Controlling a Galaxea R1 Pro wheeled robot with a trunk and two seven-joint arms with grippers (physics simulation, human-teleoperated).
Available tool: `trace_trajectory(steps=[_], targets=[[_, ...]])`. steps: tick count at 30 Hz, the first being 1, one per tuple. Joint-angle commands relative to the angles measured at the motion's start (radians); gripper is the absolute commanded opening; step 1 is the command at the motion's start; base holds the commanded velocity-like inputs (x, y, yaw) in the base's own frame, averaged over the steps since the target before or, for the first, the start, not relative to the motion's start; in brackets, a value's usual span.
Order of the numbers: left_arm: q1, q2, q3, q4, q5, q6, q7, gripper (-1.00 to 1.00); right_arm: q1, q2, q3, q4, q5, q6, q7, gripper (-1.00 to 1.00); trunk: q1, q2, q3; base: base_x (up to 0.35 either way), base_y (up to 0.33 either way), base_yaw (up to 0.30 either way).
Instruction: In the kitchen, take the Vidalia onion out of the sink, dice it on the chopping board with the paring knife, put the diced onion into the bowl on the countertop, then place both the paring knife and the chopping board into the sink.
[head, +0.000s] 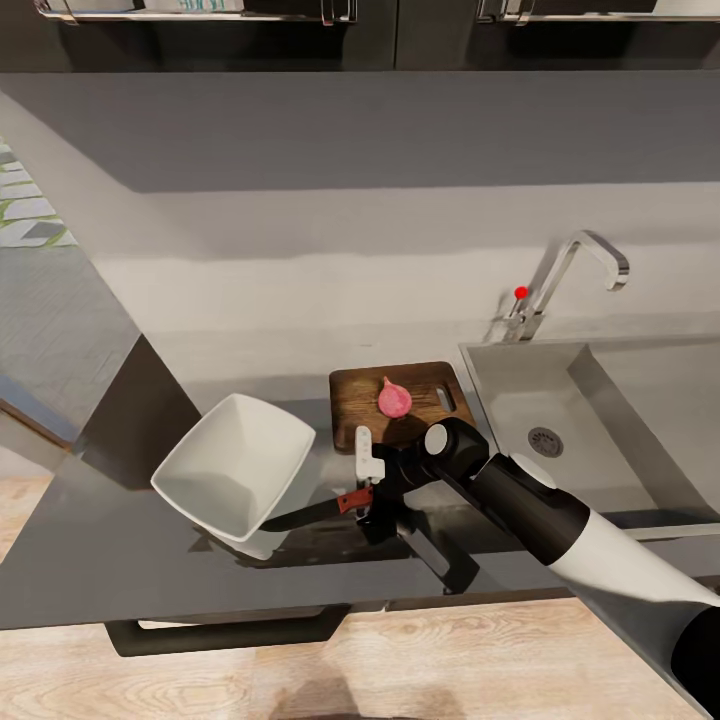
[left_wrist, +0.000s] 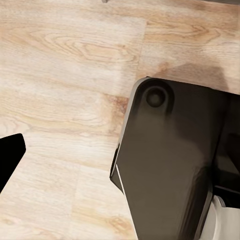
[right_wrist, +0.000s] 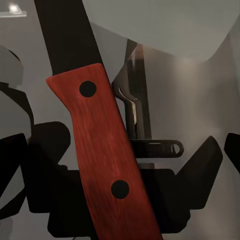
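Observation:
A pink onion (head: 394, 398) rests on the dark wooden chopping board (head: 430, 385), which lies on the grey countertop (head: 120, 560) just left of the steel sink (head: 640, 400). The paring knife (head: 335, 506) lies flat in front of the board, its red handle (right_wrist: 102, 155) toward the board and its dark blade (right_wrist: 65, 35) pointing at the white bowl (head: 235, 478). My right gripper (head: 366, 488) hangs open over the handle, one finger on each side. My left gripper (left_wrist: 120, 152) is low beside the robot's base, with a dark fingertip (left_wrist: 10, 160) at the picture's edge.
A curved chrome tap (head: 570, 270) with a red knob (head: 521, 292) stands behind the sink. Dark wall cabinets (head: 200, 30) hang above. The counter's left end drops to wooden floor (left_wrist: 60, 75). The robot's dark base (left_wrist: 170, 165) is under the left arm.

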Motion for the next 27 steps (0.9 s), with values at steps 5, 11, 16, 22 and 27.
trace_trajectory(steps=[5, 11, 16, 22, 27], targets=[[0.0, 0.002, -0.007, -0.002, 0.005, -0.002, 0.01, 1.0, 0.0, 0.0, 0.017, 0.012, 0.012, 0.0, 0.001, 1.0, 0.001, -0.001, -0.002, 0.0, 0.0, 0.0], [0.0, 0.002, -0.007, -0.002, 0.005, -0.002, 0.01, 1.0, 0.0, -0.001, 0.017, 0.012, 0.013, 0.0, 0.001, -1.0, 0.001, -0.001, -0.002, 0.0, 0.0, 0.0], [0.0, 0.002, -0.007, -0.002, 0.004, -0.002, 0.01, 1.0, 0.0, 0.0, 0.018, 0.012, 0.014, 0.001, 0.001, -1.0, 0.001, -0.001, -0.002, 0.0, 0.0, 0.0], [0.0, 0.002, -0.007, -0.003, 0.004, -0.002, 0.01, 1.0, 0.0, 0.001, 0.018, 0.012, 0.015, 0.007, 0.0, -1.0, 0.001, -0.001, -0.002, 0.0, 0.0, 0.0], [0.0, 0.002, -0.007, -0.003, 0.003, -0.002, 0.01, 1.0, 0.0, 0.001, 0.063, 0.012, 0.017, 0.008, 0.001, -1.0, 0.001, -0.001, -0.001, 0.0, 0.0, 0.0]])
